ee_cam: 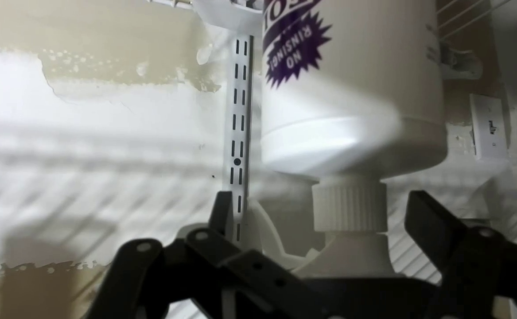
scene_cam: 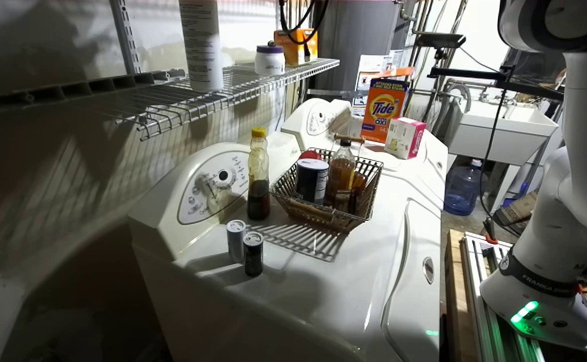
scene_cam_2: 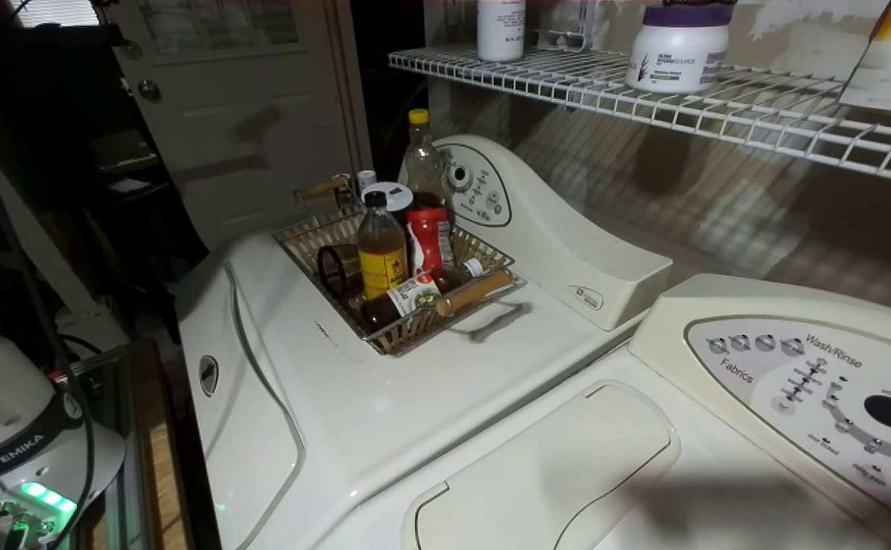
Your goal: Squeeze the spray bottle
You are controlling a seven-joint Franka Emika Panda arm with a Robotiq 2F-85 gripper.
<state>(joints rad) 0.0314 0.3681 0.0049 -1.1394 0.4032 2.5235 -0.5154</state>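
Probably slick, stiff-walled plastic, this spray bottle point(ee_cam: 353, 93). Pincer point(ee_cam: 320, 206) spread wide, gripping nothing; best hold likely across head point(ee_cam: 351, 257) and trigger point(ee_cam: 270, 231).

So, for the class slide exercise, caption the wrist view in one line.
Open gripper, its fingers either side of the ribbed collar of a white spray bottle that appears upside down.

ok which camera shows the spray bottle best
The wrist view: the spray bottle is close up there, though not whole, its ribbed collar showing between the open jaws. Both exterior views show only its lower body, cut off by the picture's top edge.
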